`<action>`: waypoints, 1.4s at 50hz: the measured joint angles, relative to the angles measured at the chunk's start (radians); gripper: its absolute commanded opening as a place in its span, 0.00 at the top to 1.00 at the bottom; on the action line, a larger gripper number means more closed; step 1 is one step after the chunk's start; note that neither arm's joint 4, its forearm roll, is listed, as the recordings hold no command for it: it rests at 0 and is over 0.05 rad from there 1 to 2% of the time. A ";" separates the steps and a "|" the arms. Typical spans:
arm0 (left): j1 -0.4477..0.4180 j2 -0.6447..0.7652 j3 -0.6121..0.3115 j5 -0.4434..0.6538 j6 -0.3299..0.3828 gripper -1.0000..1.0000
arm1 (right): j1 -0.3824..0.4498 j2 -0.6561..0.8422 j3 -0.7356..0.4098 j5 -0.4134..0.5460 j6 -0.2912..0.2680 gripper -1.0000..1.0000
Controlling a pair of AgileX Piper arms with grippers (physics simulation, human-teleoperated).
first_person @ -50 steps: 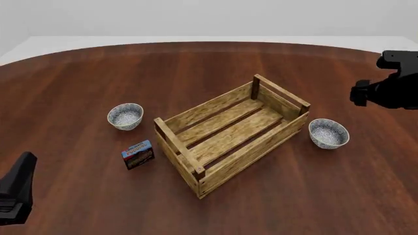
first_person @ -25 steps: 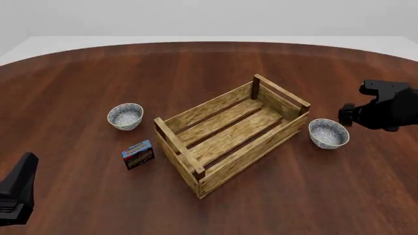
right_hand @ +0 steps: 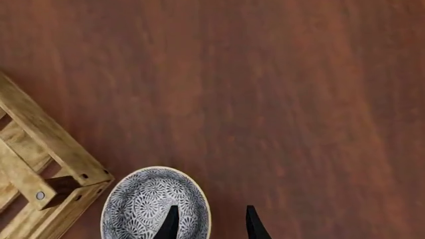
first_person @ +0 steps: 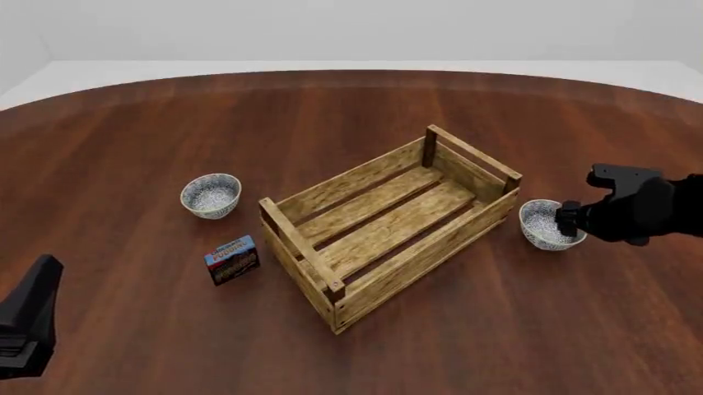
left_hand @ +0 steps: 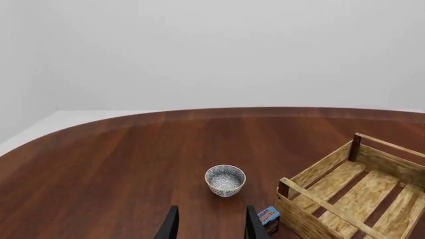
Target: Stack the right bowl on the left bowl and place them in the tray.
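A: Which step is this?
B: Grasping. The right end effector (right_hand: pixel 208 224), open, straddles the right bowl (first_person: pixel 546 224)'s rim, just beside the tray (first_person: pixel 313 257).
A: Next?
B: Probably close, then lift towards the left bowl (first_person: pixel 210 195).

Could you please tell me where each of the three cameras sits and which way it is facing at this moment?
Front view: fixed above the arms' side, looking forward and down at the table, the tray and both bowls; shows the left gripper and the right gripper.
Left wrist view: behind the left gripper's open fingers, facing the left bowl and the small box.
Right wrist view: looks down past open fingers straddling the right bowl's rim.
Front and left wrist views share the left bowl, box and tray.
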State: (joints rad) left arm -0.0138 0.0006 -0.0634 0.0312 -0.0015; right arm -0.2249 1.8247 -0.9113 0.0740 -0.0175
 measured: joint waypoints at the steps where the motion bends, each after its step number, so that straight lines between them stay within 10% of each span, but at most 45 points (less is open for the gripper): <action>1: 0.000 0.000 0.000 0.000 0.000 0.00 | 0.000 0.004 0.001 -0.003 0.000 0.00; 25: 0.002 0.000 0.003 -0.004 -0.006 0.00 | 0.006 0.050 0.019 -0.050 0.000 0.00; 26: 0.002 0.000 0.003 -0.004 -0.006 0.00 | 0.006 0.050 0.020 -0.051 0.000 1.00; 70: 0.000 0.000 0.013 -0.020 -0.024 0.00 | 0.014 -0.165 0.079 0.029 -0.032 1.00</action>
State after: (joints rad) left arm -0.0134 0.0004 -0.0501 0.0115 -0.0260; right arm -0.2106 1.6602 -0.8328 0.1032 -0.0490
